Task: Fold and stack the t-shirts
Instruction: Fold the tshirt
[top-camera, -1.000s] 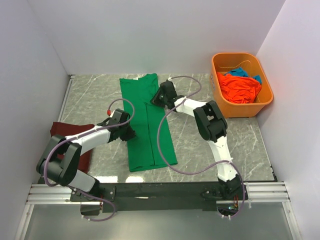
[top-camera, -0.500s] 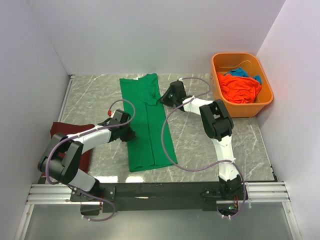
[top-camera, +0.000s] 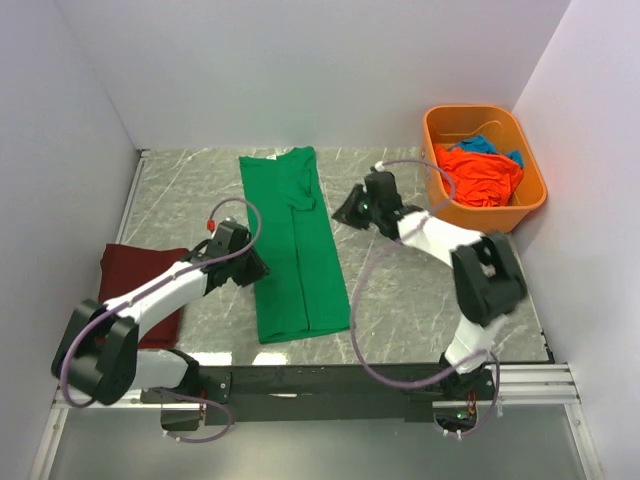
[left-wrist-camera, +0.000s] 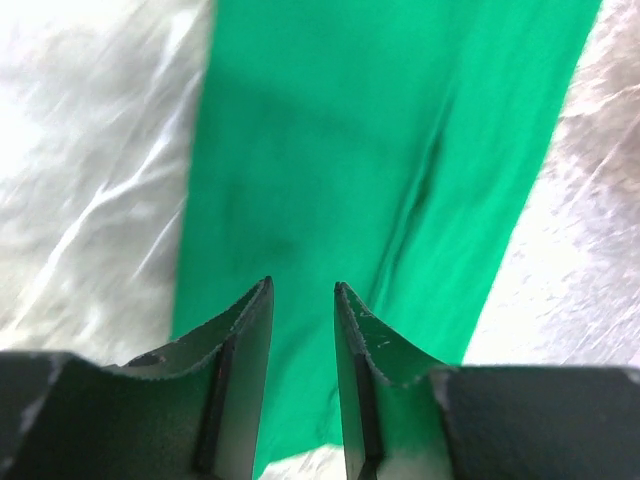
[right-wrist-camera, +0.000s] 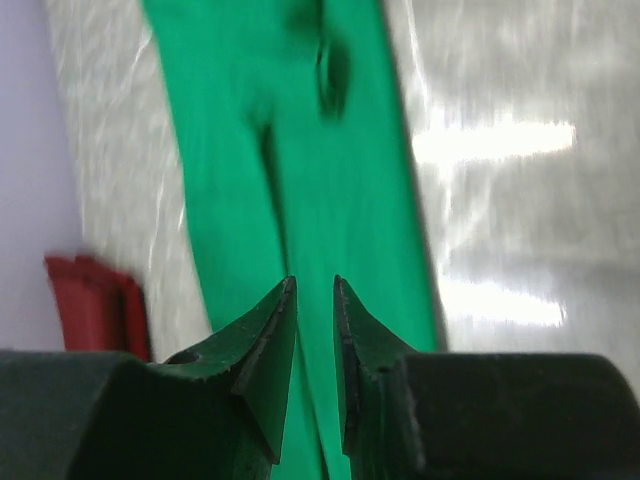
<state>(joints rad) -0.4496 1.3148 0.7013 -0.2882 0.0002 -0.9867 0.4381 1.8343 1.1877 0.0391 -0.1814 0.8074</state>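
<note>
A bright green t-shirt (top-camera: 295, 250) lies on the marble table as a long narrow strip, sides folded in. My left gripper (top-camera: 256, 268) is at its left edge, low over the cloth; in the left wrist view (left-wrist-camera: 302, 285) the jaws stand slightly apart and empty above the green cloth (left-wrist-camera: 350, 150). My right gripper (top-camera: 347, 212) hovers just off the strip's upper right edge; in the right wrist view (right-wrist-camera: 314, 280) it is narrowly open and empty, with the green shirt (right-wrist-camera: 300, 180) below. A folded maroon t-shirt (top-camera: 135, 290) lies at the left. An orange t-shirt (top-camera: 480, 175) and a blue one (top-camera: 483, 144) lie in the tub.
The orange plastic tub (top-camera: 495, 218) stands at the back right against the wall. White walls close in the table on the left, back and right. The maroon shirt also shows at the left edge of the right wrist view (right-wrist-camera: 90, 300).
My right gripper has drawn back to the right, off the green shirt's upper part, and the arm has swung outward. My left arm has pulled slightly back and left.
</note>
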